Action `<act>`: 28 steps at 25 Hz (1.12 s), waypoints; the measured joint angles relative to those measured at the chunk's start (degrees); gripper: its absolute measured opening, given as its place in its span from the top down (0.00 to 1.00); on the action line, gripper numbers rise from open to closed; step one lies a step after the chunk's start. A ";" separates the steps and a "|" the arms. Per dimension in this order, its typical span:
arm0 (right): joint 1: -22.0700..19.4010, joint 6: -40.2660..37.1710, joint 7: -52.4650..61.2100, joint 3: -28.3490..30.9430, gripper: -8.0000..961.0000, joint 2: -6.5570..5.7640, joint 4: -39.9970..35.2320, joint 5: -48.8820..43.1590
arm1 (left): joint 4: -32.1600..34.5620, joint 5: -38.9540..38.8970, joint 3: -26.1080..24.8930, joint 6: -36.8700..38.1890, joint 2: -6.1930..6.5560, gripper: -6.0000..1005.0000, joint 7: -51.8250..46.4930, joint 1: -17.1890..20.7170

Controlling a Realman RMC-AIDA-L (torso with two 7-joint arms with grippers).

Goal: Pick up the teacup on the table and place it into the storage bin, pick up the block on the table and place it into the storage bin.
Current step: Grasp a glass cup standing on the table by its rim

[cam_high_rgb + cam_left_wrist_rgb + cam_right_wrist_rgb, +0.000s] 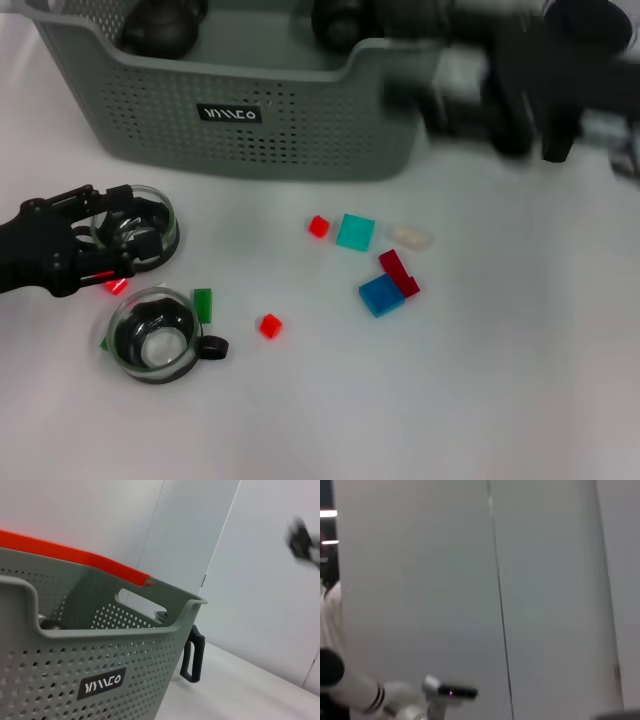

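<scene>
Teacup one [135,232], a glass cup, stands on the white table [400,400] at my left, well in front of the storage bin [250,120]. My left gripper [125,235] is at this cup, its black fingers [110,200] spread above the cup; I cannot tell whether they touch the glass. A second glass teacup [152,335] with a black handle stands just nearer, beside a green block [203,304].

Blocks lie scattered mid-table: two small red ones [318,226] [269,325], a teal square [355,231], a pale one [410,237], and a dark red block [398,272] touching a blue one [380,295].

My right gripper [520,100] hangs blurred over the bin's right end; I cannot tell how its fingers stand.

Only the head view shows the cups and blocks. The left wrist view shows the bin's perforated wall [100,680], its label [102,683], an orange strip [75,556] behind the rim and a black handle [193,653] beyond the corner. The right wrist view shows a plain wall, with a person in white and a white robot arm at the left.
</scene>
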 joint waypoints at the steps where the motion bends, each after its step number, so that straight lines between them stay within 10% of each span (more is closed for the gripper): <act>1: -1.65 -1.00 -1.74 0.02 0.33 -0.01 0.80 -0.85 | 0.03 -0.01 0.00 -0.03 0.02 0.18 0.00 -0.12; 13: -6.67 2.00 -5.33 4.41 0.33 -0.02 6.94 -14.62 | 12.45 1.41 1.32 5.71 1.52 0.18 -19.16 -2.56; 20: -4.08 3.71 -4.47 4.39 0.33 0.05 7.91 -15.48 | 32.94 13.37 15.45 8.35 2.29 0.18 -39.92 -9.45; 28: -2.94 5.61 -3.63 4.16 0.33 -0.36 10.70 -15.54 | 29.39 27.66 25.01 6.07 0.94 0.18 -43.43 -20.21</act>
